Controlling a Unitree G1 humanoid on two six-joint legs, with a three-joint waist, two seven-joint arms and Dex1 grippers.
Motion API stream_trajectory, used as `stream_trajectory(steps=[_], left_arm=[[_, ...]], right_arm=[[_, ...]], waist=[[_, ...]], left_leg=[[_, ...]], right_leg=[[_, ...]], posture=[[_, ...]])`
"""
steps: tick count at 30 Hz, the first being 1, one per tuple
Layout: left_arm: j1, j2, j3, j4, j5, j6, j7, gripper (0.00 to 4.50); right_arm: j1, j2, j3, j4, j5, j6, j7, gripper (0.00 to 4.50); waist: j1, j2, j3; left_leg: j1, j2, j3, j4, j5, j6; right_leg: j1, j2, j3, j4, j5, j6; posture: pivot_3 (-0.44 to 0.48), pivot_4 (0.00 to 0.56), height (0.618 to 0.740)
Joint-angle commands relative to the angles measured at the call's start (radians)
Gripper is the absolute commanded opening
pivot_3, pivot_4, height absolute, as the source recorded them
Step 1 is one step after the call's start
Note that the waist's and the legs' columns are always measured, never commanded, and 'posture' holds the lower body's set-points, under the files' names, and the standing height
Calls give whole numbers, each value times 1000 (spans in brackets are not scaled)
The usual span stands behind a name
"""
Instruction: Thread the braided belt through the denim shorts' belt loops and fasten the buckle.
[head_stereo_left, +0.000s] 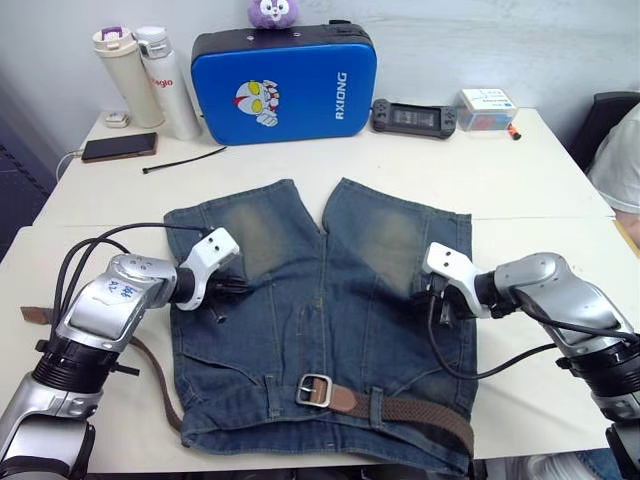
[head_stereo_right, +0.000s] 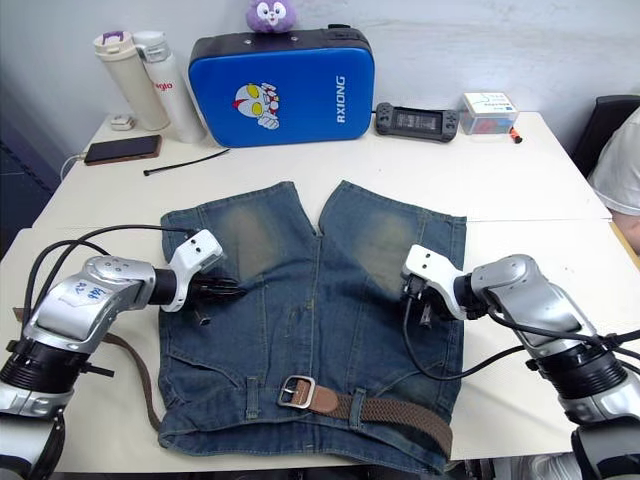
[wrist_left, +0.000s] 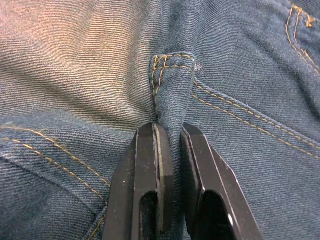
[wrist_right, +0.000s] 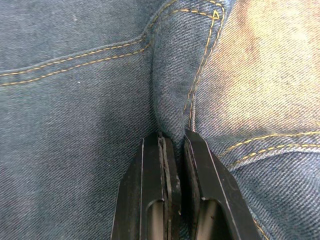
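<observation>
My left hand (wrist_left: 169, 131) pinches a fold of the faded blue denim shorts (head_stereo_left: 320, 330) at nine o'clock. My right hand (wrist_right: 172, 136) pinches a fold at three o'clock.

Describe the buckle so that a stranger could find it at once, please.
Find the denim shorts spread mid-table; follow the waistband at their near edge. The buckle lies there, a silver frame ending the braided belt, the one shiny metal piece on the denim.

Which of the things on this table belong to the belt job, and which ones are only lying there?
For the job:
- denim shorts, pinched by the left gripper and the right gripper
- braided belt
- buckle

Only lying there:
- blue case
- two bottles
- phone
- cable tie
- game console
- small box
- purple toy
</observation>
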Motion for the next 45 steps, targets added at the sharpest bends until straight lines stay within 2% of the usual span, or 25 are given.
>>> stream_trajectory(steps=[1, 7, 10, 13, 17, 18, 19, 20, 22, 23, 25, 27, 30, 31, 34, 37, 39, 41, 45], left_arm=[[-109, -32, 46, 84, 15, -57, 12, 0], [-333, -119, -13, 439, 156, -319, 44, 0], [-426, -170, -29, 613, 221, -436, 91, 0], [-514, -229, -25, 777, 256, -520, 114, 0], [-535, -290, -55, 843, 280, -535, 73, 0], [-528, -296, -62, 844, 284, -532, 55, 0], [-521, -299, -62, 842, 283, -521, 38, 0], [-515, -298, -56, 839, 281, -511, 28, 0], [-508, -296, -30, 827, 256, -480, 0, 1010], [-504, -291, -16, 812, 244, -462, -11, 1270], [-498, -277, 9, 777, 231, -429, -35, 2167], [-490, -258, 40, 729, 209, -383, -55, 3047], [-469, -197, 113, 578, 151, -266, -75, 4339], [-461, -180, 138, 531, 129, -217, -76, 4460], [-404, -107, 228, 352, 56, -26, -60, 4460], [-334, -73, 365, 147, -28, 285, 21, 4460], [-271, -19, 398, -3, -19, 494, 87, 4460], [-228, -4, 492, -105, -49, 639, 111, 4460], [-71, 52, 688, -303, -132, 681, 94, 4460]], right_arm=[[-140, 16, -27, 117, -93, -142, -54, 28], [-402, 130, 56, 569, -278, -430, -128, 28], [-489, 168, 103, 770, -377, -584, -175, 28], [-568, 213, 123, 969, -442, -705, -243, 28], [-616, 255, 126, 1120, -476, -777, -268, 28], [-622, 267, 108, 1143, -462, -776, -259, 431], [-629, 273, 98, 1162, -460, -792, -255, 1007], [-635, 272, 94, 1175, -461, -809, -250, 1259], [-649, 270, 75, 1190, -451, -826, -239, 2081], [-659, 265, 65, 1194, -446, -834, -232, 2461], [-678, 257, 43, 1202, -439, -847, -200, 3453], [-693, 253, 13, 1196, -417, -836, -152, 4421], [-706, 233, -23, 1131, -389, -806, -53, 4500], [-702, 227, -26, 1102, -388, -803, -22, 4500], [-662, 227, -68, 922, -288, -706, 139, 4500], [-579, 202, -98, 660, -147, -534, 327, 4500], [-523, 172, -103, 495, -62, -411, 418, 4500], [-478, 147, -112, 352, 30, -280, 473, 4500], [-440, 120, -136, 154, 227, -7, 492, 4500]], waist=[[1, 1, 6], [-4, -2, 8], [-5, -2, 9], [-8, -3, 9], [-14, -3, 9], [-16, -3, 9], [-17, -3, 9], [-17, -3, 9], [-20, -3, 9], [-24, -3, 9], [-29, -3, 9], [-35, -3, 9], [-49, -3, 9], [-52, -3, 9], [-60, -2, 9], [-60, -2, 9], [-57, -2, 9], [-52, -2, 9], [-44, -2, 9]], left_leg=[[-1, 0, 1, 1, 1, 0], [-3, -1, 1, -1, 2, 0], [-5, -1, 2, -1, 2, 0], [-21, -3, 4, 5, 4, 2], [-30, -4, 4, 9, 4, 3], [-37, -4, 3, 14, 4, 4], [-37, -5, 3, 15, 4, 4], [-38, -5, 3, 16, 4, 4], [-38, -6, 2, 16, 4, 4], [-38, -6, 2, 17, 4, 4], [-38, -6, 2, 17, 4, 4], [-38, -6, 3, 16, 4, 4], [-40, -5, 4, 16, 4, 4], [-41, -5, 4, 16, 4, 4], [-45, -4, 4, 17, 4, 4], [-45, -1, 3, 17, 4, 4], [-45, 0, 2, 18, 4, 4], [-45, -1, 1, 17, 4, 4], [-50, -2, -4, 23, 3, 3]], right_leg=[[-1, 0, 0, 1, 0, 0], [-5, 1, 0, 6, 0, 0], [-8, 2, -3, 8, 0, 0], [-24, 1, -8, 16, 1, 1], [-33, 0, -11, 22, 1, 1], [-40, 0, -11, 28, 1, 1], [-41, -1, -11, 31, 1, 1], [-41, -1, -11, 32, 1, 1], [-41, -1, -11, 32, 0, 1], [-41, -1, -9, 33, 0, 1], [-41, -1, -6, 33, 0, 1], [-44, -1, -5, 34, 0, 1], [-47, -1, -3, 36, 0, 1], [-49, -1, -2, 36, 0, 1], [-53, -1, 0, 37, 0, 1], [-53, -1, 1, 36, 0, 1], [-53, -1, 1, 37, 0, 1], [-52, -1, 2, 37, 0, 0], [-52, -1, 2, 35, 0, 0]], posture=[[0, 150, 664], [0, 150, 664], [0, 150, 664], [0, 150, 664], [0, 150, 664], [0, 150, 664], [0, 150, 664], [0, 150, 664], [0, 150, 664], [0, 150, 664], [0, 150, 664], [0, 150, 664], [0, 150, 664], [0, 150, 664], [0, 150, 664], [0, 150, 664], [0, 150, 664], [0, 150, 664], [0, 150, 664]])
